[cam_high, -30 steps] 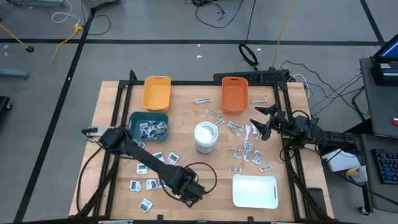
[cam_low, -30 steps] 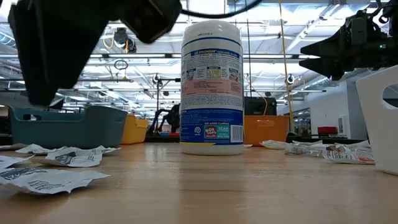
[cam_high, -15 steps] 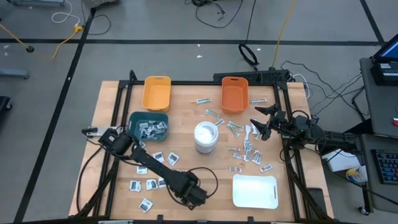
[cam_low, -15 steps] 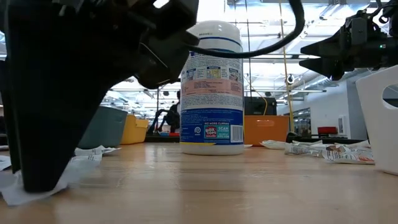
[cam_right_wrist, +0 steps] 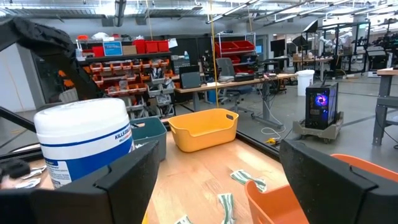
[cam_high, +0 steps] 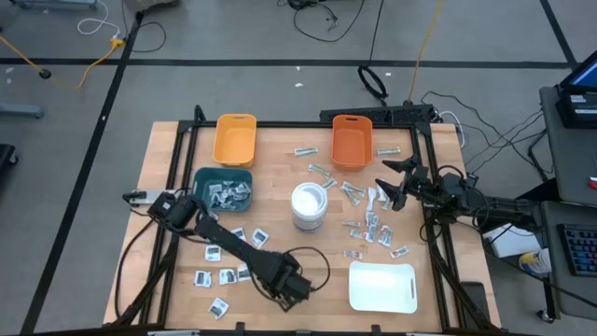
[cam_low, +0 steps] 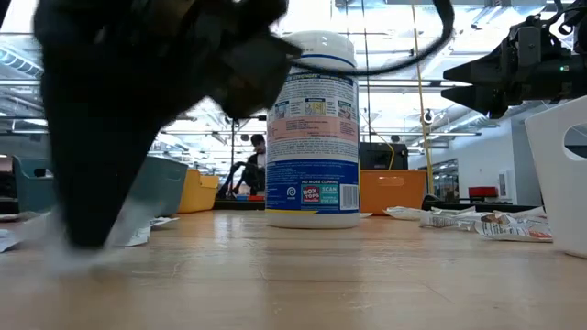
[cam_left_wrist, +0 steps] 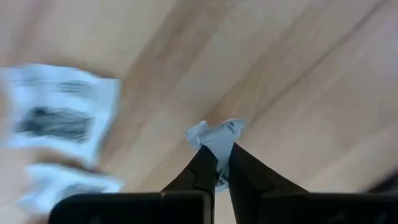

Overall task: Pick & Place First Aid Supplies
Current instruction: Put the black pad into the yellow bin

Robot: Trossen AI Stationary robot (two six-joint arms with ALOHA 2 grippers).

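Below the white tub (cam_high: 309,206), the left gripper (cam_left_wrist: 216,163) pinched a crumpled packet (cam_left_wrist: 216,138); the right gripper (cam_high: 387,185) hung open right of it.

White packet (cam_left_wrist: 217,138) with grey print

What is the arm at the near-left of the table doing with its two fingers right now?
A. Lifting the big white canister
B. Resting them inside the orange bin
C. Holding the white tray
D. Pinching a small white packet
D: in the left wrist view the left gripper has its two dark fingers closed on a crumpled white packet just above the wooden table.
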